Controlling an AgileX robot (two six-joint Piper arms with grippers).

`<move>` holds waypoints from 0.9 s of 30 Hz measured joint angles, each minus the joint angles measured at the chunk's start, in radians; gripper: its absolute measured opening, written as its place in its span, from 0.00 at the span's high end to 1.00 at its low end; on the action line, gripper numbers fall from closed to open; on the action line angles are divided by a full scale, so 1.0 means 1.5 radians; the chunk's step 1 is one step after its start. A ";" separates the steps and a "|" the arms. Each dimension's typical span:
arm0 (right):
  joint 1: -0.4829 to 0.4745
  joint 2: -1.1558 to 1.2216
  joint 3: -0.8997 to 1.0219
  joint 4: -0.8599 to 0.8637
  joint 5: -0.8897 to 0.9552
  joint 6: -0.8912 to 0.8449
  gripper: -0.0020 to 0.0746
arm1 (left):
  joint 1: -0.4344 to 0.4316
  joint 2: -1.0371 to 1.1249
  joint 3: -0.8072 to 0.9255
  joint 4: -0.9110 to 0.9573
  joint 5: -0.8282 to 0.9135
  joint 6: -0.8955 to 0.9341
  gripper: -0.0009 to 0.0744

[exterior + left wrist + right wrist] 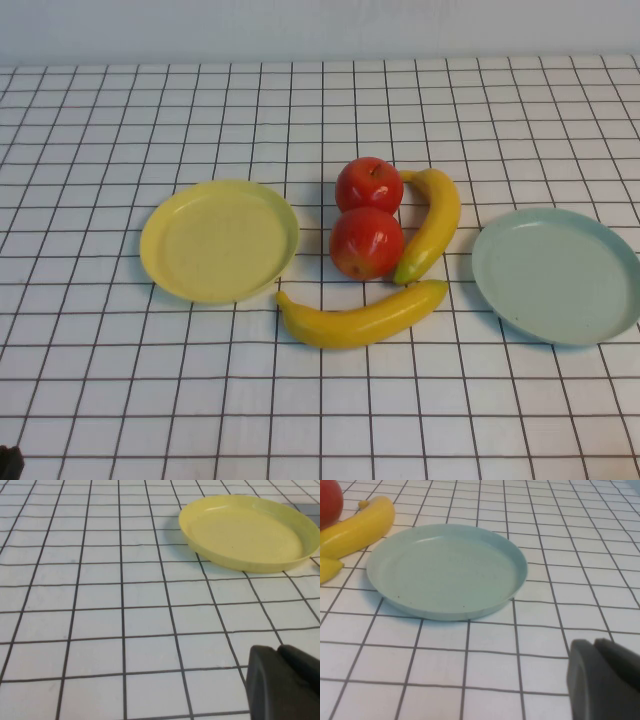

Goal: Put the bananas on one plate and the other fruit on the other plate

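Two red apples (368,184) (366,242) sit touching each other mid-table. One banana (432,222) curves along their right side; the other banana (362,318) lies in front of them. The yellow plate (218,240) is empty at the left, and the mint plate (556,272) is empty at the right. My left gripper (277,650) is shut and empty, low over the cloth on the near side of the yellow plate (249,530). My right gripper (594,644) is shut and empty on the near side of the mint plate (445,570). A banana (360,527) and an apple's edge (330,502) show beyond it.
A white cloth with a black grid (300,410) covers the table. A pale wall runs along the back (320,25). A dark bit of the left arm (8,462) shows at the front left corner of the high view.
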 joint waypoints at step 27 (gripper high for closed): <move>0.000 0.000 0.000 0.000 0.000 0.000 0.99 | 0.000 0.000 0.000 0.034 0.000 0.000 0.99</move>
